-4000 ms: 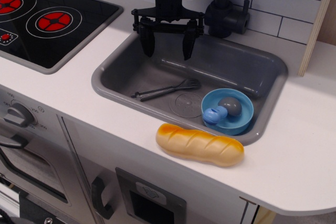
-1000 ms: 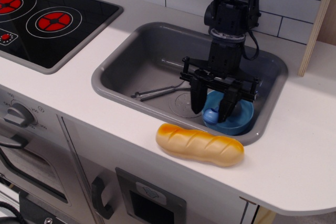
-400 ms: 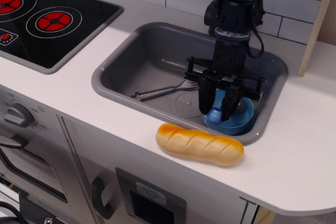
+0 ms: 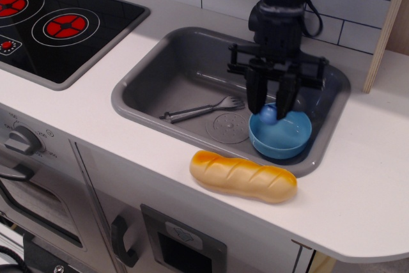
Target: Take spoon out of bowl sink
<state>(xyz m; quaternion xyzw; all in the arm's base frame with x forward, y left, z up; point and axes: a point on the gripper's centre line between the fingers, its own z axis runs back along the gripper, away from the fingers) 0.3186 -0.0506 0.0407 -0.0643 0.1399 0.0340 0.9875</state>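
The light blue bowl (image 4: pixel 284 137) sits in the front right corner of the grey sink (image 4: pixel 130 91). My gripper (image 4: pixel 270 110) hangs just above the bowl's far left rim. Its two black fingers (image 4: pixel 254 96) are closed on the chunky blue handle of the spoon (image 4: pixel 267 115), which is held a little above the bowl. The spoon's dark grey scoop is hidden behind the fingers. The inside of the bowl shows nothing else in it.
A thin grey fork (image 4: pixel 203 109) lies on the sink floor left of the drain mark (image 4: pixel 228 126). A toy bread loaf (image 4: pixel 243 176) lies on the white counter in front of the sink. A black stove top (image 4: pixel 54 23) is at the far left.
My gripper came from the sink's far left side down into the bowl, closed on the spoon's blue handle, and has now risen with the spoon out of the bowl.
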